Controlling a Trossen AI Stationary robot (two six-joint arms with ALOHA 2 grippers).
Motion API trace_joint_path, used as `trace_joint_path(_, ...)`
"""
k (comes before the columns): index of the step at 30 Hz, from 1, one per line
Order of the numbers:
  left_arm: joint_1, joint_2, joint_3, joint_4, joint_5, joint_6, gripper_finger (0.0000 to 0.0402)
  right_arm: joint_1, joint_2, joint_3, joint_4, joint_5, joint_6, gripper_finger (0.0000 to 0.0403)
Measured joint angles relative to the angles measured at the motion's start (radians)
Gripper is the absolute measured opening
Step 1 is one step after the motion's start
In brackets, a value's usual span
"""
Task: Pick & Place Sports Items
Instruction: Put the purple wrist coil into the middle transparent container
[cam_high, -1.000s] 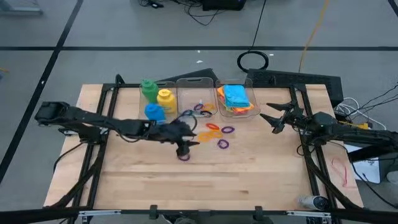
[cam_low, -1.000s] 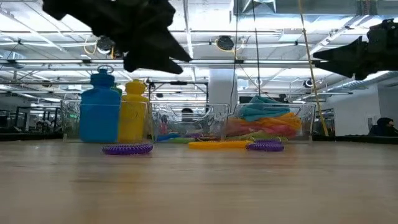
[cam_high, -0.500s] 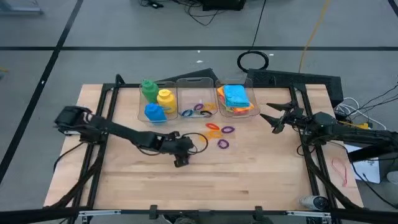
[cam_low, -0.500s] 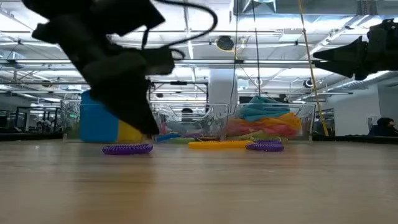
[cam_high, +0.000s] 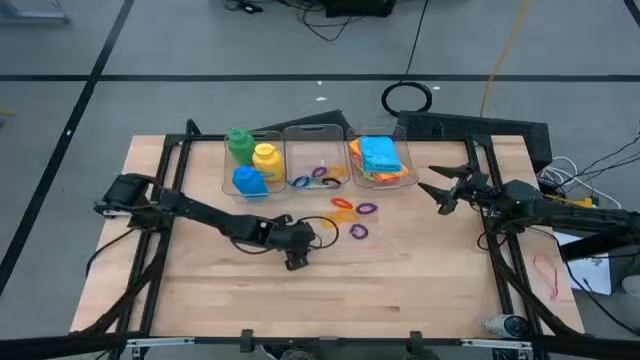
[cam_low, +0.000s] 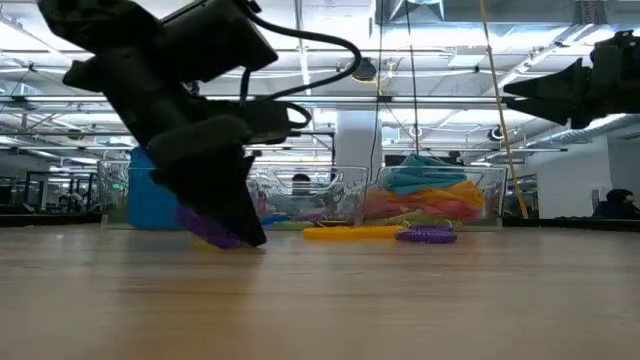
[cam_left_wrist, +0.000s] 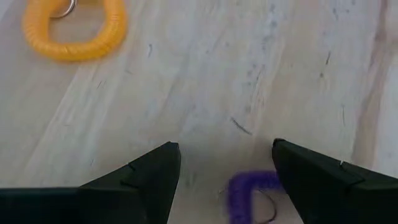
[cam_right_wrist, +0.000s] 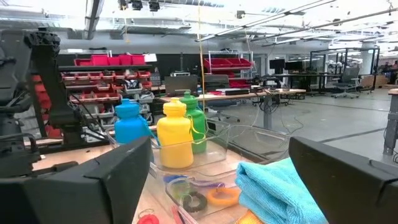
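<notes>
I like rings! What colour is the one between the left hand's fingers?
Purple ring, seen best in the left wrist view.

I count three bottles (cam_high: 247, 160), three clear bins (cam_high: 316, 131), and four loose rings (cam_high: 352, 214) beyond my left gripper (cam_high: 296, 259).

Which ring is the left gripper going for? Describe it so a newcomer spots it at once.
Start at the three clear plastic bins at the table's far edge. In front of the middle one loose coil rings lie on the wood. The left gripper stands open over the purple coil ring, nearest the front, apart from the others.
</notes>
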Motion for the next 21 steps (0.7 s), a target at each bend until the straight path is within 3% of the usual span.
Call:
trace_joint_path(12,0.078,-0.072,-0.008,-0.012,0.006,0.009,0.0216,0.0,0.0,0.0,0.0,0.0,0.0,0.029)
trace_joint_path(21,0.049,-0.17,-0.006,-0.097,0.004,-0.004,0.0216,0.0,0.0,0.0,0.0,0.0,0.0,0.029)
